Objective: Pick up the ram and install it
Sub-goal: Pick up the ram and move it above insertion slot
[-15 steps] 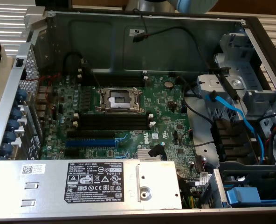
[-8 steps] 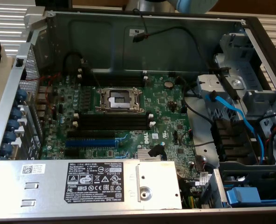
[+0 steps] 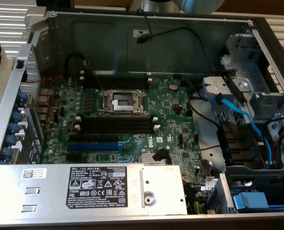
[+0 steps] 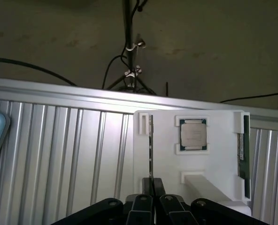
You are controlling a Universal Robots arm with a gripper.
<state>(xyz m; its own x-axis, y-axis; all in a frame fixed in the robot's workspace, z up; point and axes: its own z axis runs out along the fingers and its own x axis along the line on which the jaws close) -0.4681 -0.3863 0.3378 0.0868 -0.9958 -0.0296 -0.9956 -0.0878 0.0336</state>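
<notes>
Shut and empty above ram (image 4: 151,140) edge-up in white holder (image 4: 214,157), end effector (image 4: 153,186) over ribbed metal surface (image 4: 59,154); cables (image 4: 127,47) beyond.

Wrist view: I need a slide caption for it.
Tool closed and empty above a RAM stick standing edgewise in a white holder, beside a CPU.

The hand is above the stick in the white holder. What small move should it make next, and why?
Probably open the fingers and go down to the stick. The hand seems closed and empty above the near end of the ram, which stands on edge in the holder, its far end inside a bracket.
</notes>
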